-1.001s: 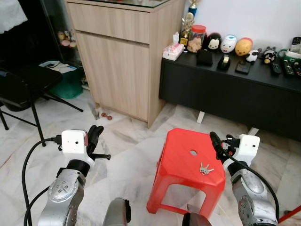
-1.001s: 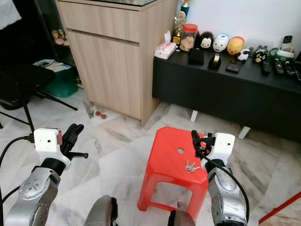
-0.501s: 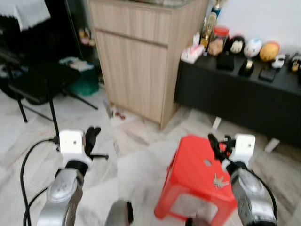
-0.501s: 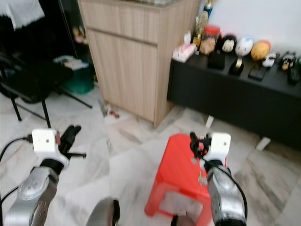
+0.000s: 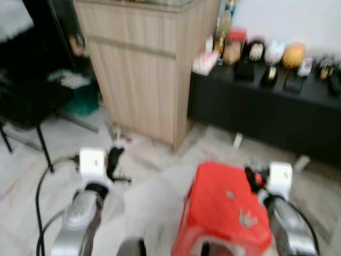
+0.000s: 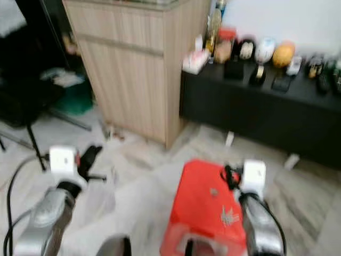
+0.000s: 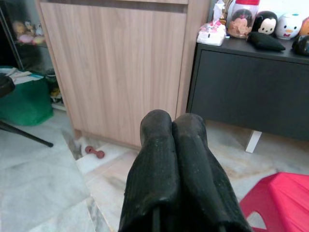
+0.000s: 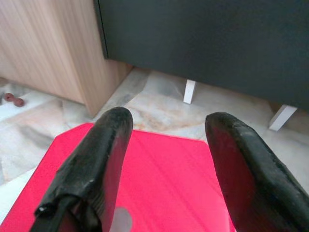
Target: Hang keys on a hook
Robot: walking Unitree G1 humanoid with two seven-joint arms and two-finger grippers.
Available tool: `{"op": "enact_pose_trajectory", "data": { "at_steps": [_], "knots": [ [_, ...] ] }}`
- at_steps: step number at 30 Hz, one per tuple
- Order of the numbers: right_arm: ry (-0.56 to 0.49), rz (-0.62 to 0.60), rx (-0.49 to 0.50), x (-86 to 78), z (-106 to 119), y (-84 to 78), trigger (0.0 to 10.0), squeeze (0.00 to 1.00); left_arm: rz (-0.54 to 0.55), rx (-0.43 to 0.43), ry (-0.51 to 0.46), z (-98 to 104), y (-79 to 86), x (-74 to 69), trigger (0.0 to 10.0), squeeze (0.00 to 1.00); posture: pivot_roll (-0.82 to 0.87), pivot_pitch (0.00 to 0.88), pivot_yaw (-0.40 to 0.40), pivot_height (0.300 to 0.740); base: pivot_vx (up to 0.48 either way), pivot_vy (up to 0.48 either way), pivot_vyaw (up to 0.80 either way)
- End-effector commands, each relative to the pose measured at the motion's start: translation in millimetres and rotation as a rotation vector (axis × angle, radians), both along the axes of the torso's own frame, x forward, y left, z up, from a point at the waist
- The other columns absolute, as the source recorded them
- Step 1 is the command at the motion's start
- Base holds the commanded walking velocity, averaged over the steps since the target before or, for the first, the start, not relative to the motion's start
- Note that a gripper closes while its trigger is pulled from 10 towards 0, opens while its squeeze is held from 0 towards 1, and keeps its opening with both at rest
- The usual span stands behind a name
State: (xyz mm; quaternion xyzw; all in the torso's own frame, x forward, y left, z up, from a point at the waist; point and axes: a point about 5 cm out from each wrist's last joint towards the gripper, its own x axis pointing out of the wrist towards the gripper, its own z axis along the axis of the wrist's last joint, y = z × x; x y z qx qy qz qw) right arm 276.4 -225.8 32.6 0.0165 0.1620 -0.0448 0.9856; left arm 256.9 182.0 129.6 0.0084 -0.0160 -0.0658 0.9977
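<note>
A small bunch of silver keys lies on the top of a red plastic stool, near its right side. My right gripper hovers over the stool's far right corner, a little beyond the keys. In the right wrist view its fingers stand open with the stool's red top between them and nothing held. My left gripper is raised over the marble floor to the left of the stool. Its two fingers are pressed together and hold nothing. Both eye views are blurred.
A tall wooden cabinet stands ahead on the left. A low black sideboard with toys and a jar runs along the wall to its right. A black folding chair is at the far left, and a small red object lies by the cabinet's foot.
The whole picture has shifted and blurred, so the camera has moved; the stool now sits lower and nearer in view. Both arms keep much the same pose, and the keys lie where they were.
</note>
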Motion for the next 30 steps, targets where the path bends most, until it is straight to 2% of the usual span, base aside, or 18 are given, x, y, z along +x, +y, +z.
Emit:
{"op": "enact_pose_trajectory", "data": {
  "at_steps": [1,6,7,8,22,23,25,30],
  "knots": [
    [0.049,0.0,-0.023,1.7,-5.2,3.5,10.0,0.0,0.011,0.004,0.017,-1.0,5.6,-1.1,10.0,0.0,0.04,0.024,-0.043,0.621,0.0,0.0,0.0],
    [0.217,-0.009,-0.058,-4.6,-27.2,-0.4,10.0,0.0,-0.003,0.006,0.023,-1.4,3.7,-1.6,10.0,0.0,0.04,0.037,-0.044,0.621,0.0,0.0,0.0],
    [0.274,0.004,-0.062,-8.9,-36.6,0.7,10.0,0.36,-0.005,0.011,0.027,-2.1,3.3,-1.9,10.0,0.0,0.04,0.041,-0.044,0.621,0.0,0.0,0.0],
    [0.3,0.003,-0.065,-11.2,-40.6,0.5,10.0,1.0,-0.004,0.014,0.029,-2.3,3.4,-2.1,10.0,0.0,0.03,0.045,-0.044,0.621,0.0,0.0,0.0],
    [0.48,-0.038,-0.013,-35.4,-75.0,4.2,10.0,0.99,-0.009,0.025,0.031,0.1,5.3,0.2,10.0,0.0,0.04,0.079,-0.042,0.621,0.0,0.0,0.0],
    [0.49,-0.043,-0.009,-38.3,-77.3,3.2,10.0,0.0,-0.01,0.025,0.031,0.2,5.1,0.0,10.0,0.0,0.04,0.08,-0.042,0.621,0.0,0.0,0.0],
    [0.514,-0.056,0.004,-47.3,-83.5,-0.1,10.0,0.0,-0.012,0.026,0.028,1.0,3.9,-0.7,10.0,0.0,0.05,0.091,-0.042,0.621,0.0,0.0,0.0],
    [0.476,-0.063,0.053,-52.2,-85.8,-0.9,10.0,0.0,-0.007,0.02,0.007,6.0,4.1,-0.7,10.0,0.0,0.04,0.112,-0.042,0.621,0.0,0.0,0.0]
  ]
}}
